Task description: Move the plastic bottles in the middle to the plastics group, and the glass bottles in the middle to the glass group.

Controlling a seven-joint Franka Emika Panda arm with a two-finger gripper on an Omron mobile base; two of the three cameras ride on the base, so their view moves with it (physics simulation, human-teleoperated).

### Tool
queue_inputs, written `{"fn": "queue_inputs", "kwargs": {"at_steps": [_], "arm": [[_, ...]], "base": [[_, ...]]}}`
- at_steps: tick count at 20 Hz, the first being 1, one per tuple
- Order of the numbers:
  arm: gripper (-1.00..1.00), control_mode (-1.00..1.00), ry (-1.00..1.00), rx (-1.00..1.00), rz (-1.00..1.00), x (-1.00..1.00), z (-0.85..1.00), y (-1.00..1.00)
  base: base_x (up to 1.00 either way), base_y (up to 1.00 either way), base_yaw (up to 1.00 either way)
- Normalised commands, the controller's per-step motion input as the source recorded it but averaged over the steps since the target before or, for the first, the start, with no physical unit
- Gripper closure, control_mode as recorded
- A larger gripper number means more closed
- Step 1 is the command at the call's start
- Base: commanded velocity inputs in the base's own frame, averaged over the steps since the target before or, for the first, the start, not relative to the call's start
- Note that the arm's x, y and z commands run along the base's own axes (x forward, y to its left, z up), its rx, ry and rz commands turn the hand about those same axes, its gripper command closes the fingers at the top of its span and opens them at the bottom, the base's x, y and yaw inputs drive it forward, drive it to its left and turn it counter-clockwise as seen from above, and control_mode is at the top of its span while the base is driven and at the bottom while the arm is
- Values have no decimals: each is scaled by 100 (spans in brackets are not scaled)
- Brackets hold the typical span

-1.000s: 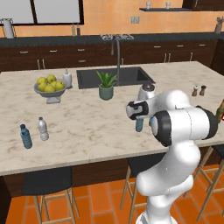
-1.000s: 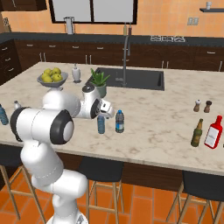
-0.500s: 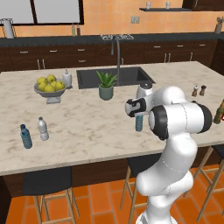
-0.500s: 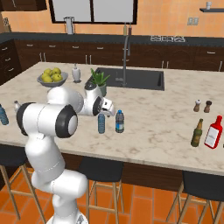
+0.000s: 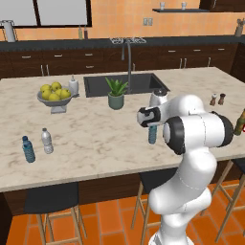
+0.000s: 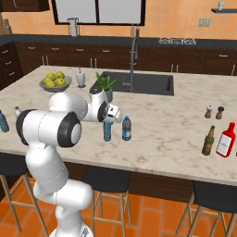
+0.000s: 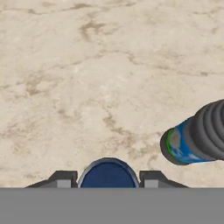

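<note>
The light blue bottle is half hidden under the gripper, blue cap between the fingertips; grip unclear.

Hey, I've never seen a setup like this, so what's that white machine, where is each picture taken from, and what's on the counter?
It's a white robot arm on a base that can drive, in a computer-rendered kitchen. Two pictures come from cameras behind the arm, to its left and right; the third looks down from its hand.

Its claw sits over the light blue bottle; the hand view shows that bottle's blue cap between the two fingertips. Whether it is gripped yet I cannot tell. Beside it stands a darker bottle.

Also on the marble counter: a bowl of lemons, a potted plant, two small bottles at the left, and at the right a green-brown bottle, a red bottle and shakers.
</note>
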Motion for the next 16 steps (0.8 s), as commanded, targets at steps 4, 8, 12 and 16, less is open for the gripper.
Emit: {"fn": "queue_inputs", "kwargs": {"at_steps": [4,8,12,16], "arm": [[100,-100,-10,1,9,-48,51,17],[100,-100,0,0,19,-48,55,34],[100,-100,1,0,30,-46,42,51],[100,-100,3,0,42,-44,37,66]], "base": [[0,0,0],[0,0,0],[0,0,0],[0,0,0]]}}
